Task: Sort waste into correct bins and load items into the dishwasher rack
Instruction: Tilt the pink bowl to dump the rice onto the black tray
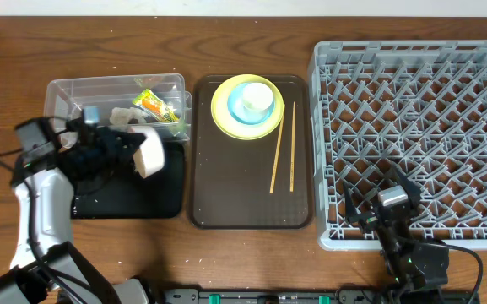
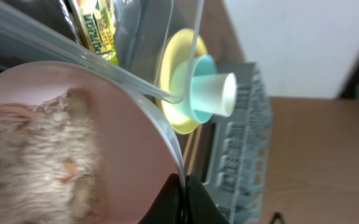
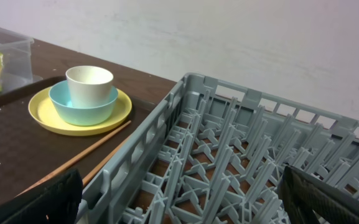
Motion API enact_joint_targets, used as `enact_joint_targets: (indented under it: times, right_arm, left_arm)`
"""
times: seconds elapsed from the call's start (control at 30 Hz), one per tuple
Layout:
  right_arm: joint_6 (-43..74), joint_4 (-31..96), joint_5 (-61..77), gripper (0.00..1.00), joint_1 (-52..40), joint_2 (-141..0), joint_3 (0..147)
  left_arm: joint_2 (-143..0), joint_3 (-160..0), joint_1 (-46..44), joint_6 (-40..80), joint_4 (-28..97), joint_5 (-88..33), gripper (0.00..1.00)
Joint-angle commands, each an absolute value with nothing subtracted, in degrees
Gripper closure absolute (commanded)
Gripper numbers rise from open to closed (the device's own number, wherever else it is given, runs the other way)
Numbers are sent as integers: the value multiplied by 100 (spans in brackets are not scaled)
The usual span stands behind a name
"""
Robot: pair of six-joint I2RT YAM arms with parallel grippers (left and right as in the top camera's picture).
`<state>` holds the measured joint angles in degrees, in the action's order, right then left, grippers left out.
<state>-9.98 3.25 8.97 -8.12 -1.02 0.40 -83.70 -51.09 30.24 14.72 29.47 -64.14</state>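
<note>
Left: your left hand (image 1: 135, 154) pinches the rim of the whitish bowl (image 1: 151, 153). It holds the bowl over the line where the clear tub (image 1: 64, 91) meets the black tub (image 1: 133, 194). The bowl stands on edge, mouth facing back toward the wrist. Rice (image 2: 36, 155) clings inside, not yet dumped. The snack wrapper (image 1: 155, 103) and white scrap (image 1: 127, 114) lie in the clear tub. Judgement: waste sorting is mostly done, with the rice outstanding.

Centre: the brown tray (image 1: 235, 194) carries the yellow plate (image 1: 219, 111). The light blue bowl (image 1: 235, 106) sits on the plate, and the white cup (image 1: 258, 98) sits in the bowl. The chopsticks (image 1: 292, 148) lie on the tray just right of the plate. They are nearly parallel, long axis running far-to-near.

Right: the rack (image 1: 412, 127) holds no dish, so you have all the loading left. Your right hand (image 3: 179, 208) sits low over the rack's near side, fingers spread wide, holding nothing.
</note>
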Motion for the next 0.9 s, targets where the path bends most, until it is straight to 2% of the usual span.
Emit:
enact_joint_targets:
  times: [0.0, 0.43, 0.53, 0.87]
  right_arm:
    - [-1055, 349, 902, 1, -858, -113, 32]
    - [-1055, 349, 902, 1, -858, -113, 32]
    - [-1055, 349, 902, 1, -858, -113, 32]
    - [-1055, 349, 902, 1, -858, -113, 32]
  left_arm:
    - [-8355, -4943, 3393, 1354, 2930, -7349, 94]
    - [-8355, -4331, 4908, 1352, 2755, -8691, 94]
    - [-8355, -4331, 5046, 1374, 2757, -9006, 94]
    - [-8355, -4331, 5041, 1380, 2578, -9004, 94]
